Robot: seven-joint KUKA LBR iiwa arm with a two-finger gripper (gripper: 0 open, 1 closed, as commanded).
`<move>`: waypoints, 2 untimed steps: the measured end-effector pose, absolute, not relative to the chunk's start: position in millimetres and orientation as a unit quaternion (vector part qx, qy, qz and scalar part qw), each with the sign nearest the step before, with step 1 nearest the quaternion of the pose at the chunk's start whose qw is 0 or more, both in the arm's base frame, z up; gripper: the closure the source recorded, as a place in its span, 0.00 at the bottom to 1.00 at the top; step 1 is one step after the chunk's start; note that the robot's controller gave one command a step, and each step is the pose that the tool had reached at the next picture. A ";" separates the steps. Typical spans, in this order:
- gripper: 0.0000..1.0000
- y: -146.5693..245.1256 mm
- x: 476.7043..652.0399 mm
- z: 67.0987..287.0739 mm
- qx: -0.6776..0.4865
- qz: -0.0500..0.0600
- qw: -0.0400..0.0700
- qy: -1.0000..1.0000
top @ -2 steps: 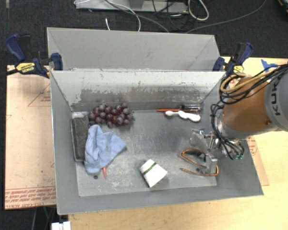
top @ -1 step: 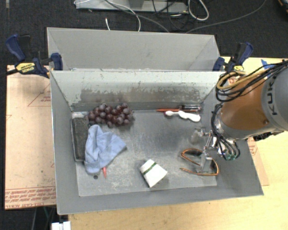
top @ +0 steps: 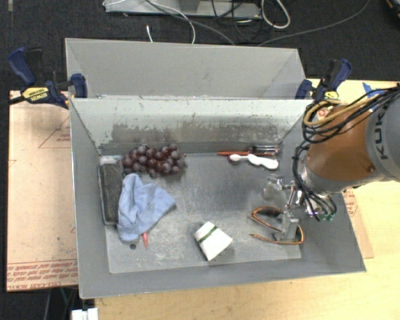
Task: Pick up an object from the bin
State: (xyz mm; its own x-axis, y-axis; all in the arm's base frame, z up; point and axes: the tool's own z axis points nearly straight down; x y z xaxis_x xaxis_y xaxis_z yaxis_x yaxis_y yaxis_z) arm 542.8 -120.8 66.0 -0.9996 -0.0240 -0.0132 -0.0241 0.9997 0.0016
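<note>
- Target: the thin brown-orange wiry thing [top: 275, 239] lies flat on the floor of the bin [top: 213, 195], front-right area, directly under the arm's end.
- Handling, my estimate: very light, thin, springy strands. Likely to flex or skate sideways rather than seat firmly. It sits low, so the grab has to go right down to the floor.
- Where to hold, I'd say: across the spot where the strands bunch together, not a single loose end. One lone strand can slip out.
- Pincer [top: 290, 222]: low over the wiry thing, at or very near it. Actual contact isn't clear from this angle.
- Pincer state: can't tell if apart or together, because wrist hardware and cables clutter that spot. Can't confirm any hold.
- Neighbours: a white block with a green stripe [top: 212, 241] lies near, toward the view's left, apart from the wiry thing. A white spoon-like thing lies by the back wall.
- Dark grapes [top: 153, 160], blue cloth [top: 143, 205] and dark grey block [top: 110, 192] are well apart on the far side, so no interference is expected.
</note>
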 end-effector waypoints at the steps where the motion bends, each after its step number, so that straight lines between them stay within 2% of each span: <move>1: 1.00 -115.4 542.4 69.6 0.062 0.002 0.006 0.998; 2: 1.00 -115.4 542.4 69.6 0.062 0.002 0.006 0.998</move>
State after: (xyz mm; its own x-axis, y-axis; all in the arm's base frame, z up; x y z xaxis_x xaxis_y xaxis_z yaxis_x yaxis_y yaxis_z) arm 542.4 -115.4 69.6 -0.9923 0.1237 -0.0116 0.1236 0.9923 0.0039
